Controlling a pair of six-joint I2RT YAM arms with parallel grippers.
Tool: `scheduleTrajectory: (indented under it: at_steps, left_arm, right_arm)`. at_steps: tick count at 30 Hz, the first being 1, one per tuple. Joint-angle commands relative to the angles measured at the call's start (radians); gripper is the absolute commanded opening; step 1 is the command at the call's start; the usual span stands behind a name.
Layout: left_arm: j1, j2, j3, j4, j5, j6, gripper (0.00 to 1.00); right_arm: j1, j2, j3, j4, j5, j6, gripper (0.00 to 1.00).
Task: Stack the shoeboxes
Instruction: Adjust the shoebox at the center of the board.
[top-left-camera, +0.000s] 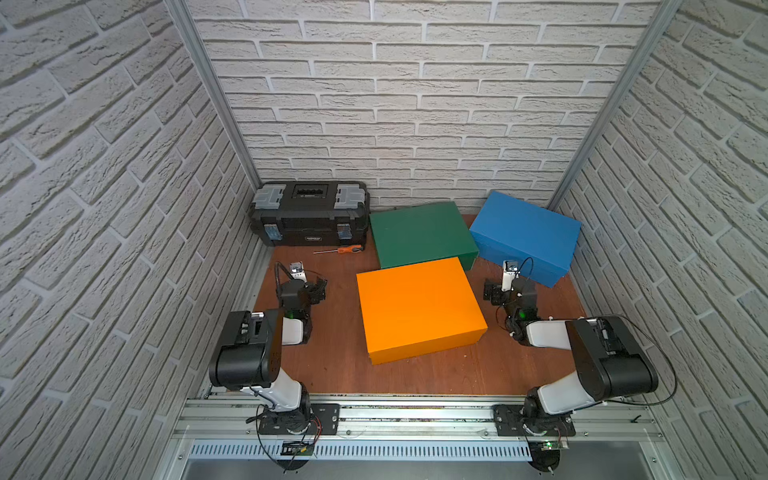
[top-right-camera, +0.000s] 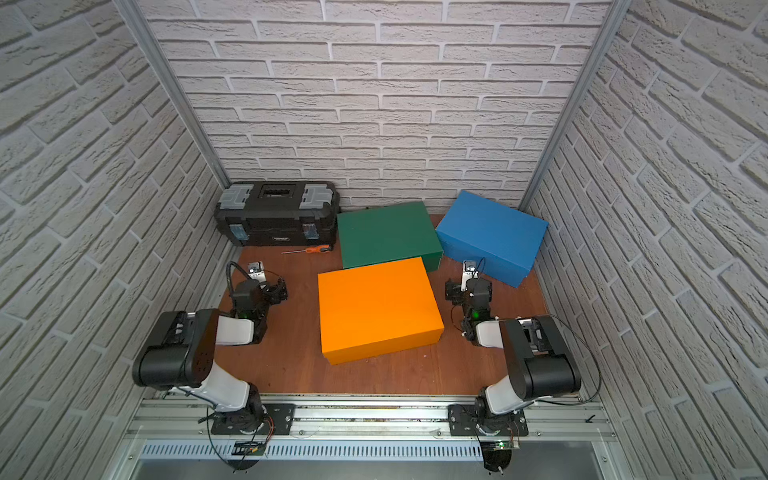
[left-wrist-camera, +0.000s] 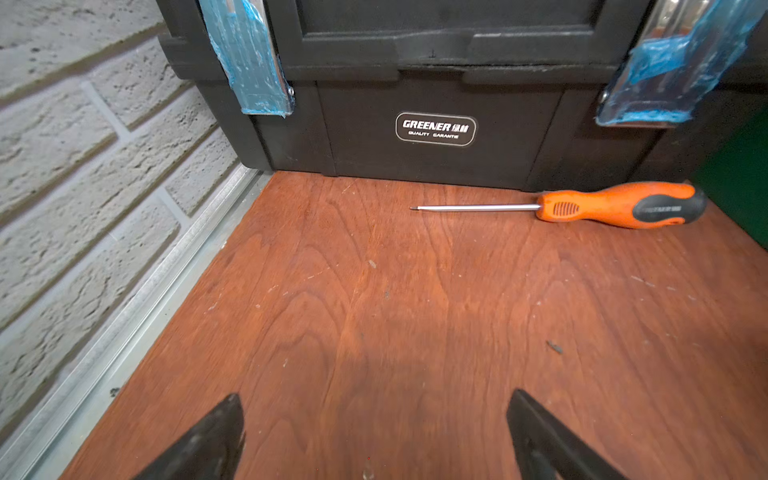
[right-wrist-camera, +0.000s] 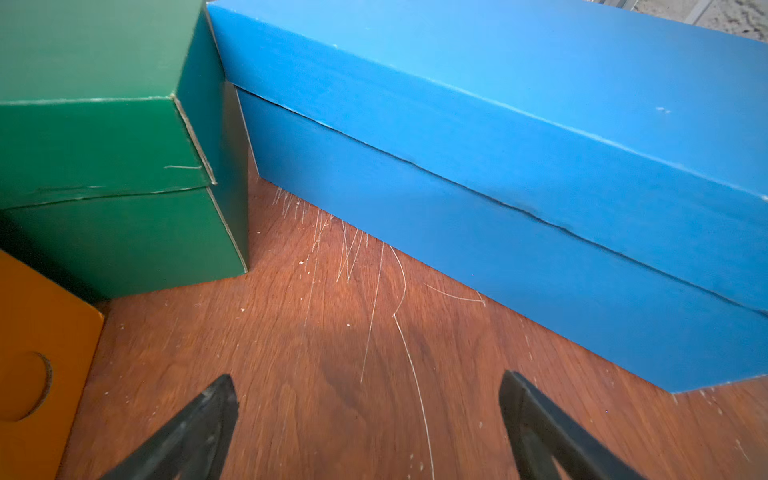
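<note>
Blue shoebox (right-wrist-camera: 498, 145) — just ahead of right pincer (right-wrist-camera: 368, 378)

This is a robot test booth dressed like a workshop. Brick-look walls (top-left-camera: 415, 104) held by metal posts (top-left-camera: 215, 95) stand behind and beside a toolbox (top-left-camera: 309, 214). A screwdriver (top-left-camera: 345, 249) lies in front of the toolbox on a wood counter (top-left-camera: 332, 365). Across the counter from the toolbox, two robot arms (top-left-camera: 245, 353) are bolted to a metal rail (top-left-camera: 415, 413).
</note>
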Motion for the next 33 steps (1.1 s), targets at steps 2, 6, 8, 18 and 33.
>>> scheduleTrajectory:
  at_steps: [2, 6, 8, 18, 33]
  left_arm:
    - [0.004, -0.002, 0.005, 0.063, 0.003, 0.01, 0.98]
    - [0.007, -0.002, 0.007, 0.058, 0.01, 0.008, 0.98]
    - [0.007, -0.001, 0.008, 0.058, 0.01, 0.008, 0.98]
    - [0.013, -0.004, 0.009, 0.053, 0.019, 0.005, 0.98]
    - [0.028, -0.346, 0.304, -0.694, -0.004, -0.117, 0.98]
  right_arm:
    - [-0.003, -0.024, 0.006, 0.042, -0.006, -0.007, 0.99]
    - [-0.002, -0.024, 0.006, 0.042, -0.006, -0.007, 0.99]
    - [-0.002, -0.024, 0.005, 0.042, -0.005, -0.007, 0.99]
    - [-0.002, -0.022, 0.008, 0.041, -0.007, -0.006, 0.99]
    - [-0.001, -0.413, 0.334, -0.828, -0.204, 0.064, 1.0]
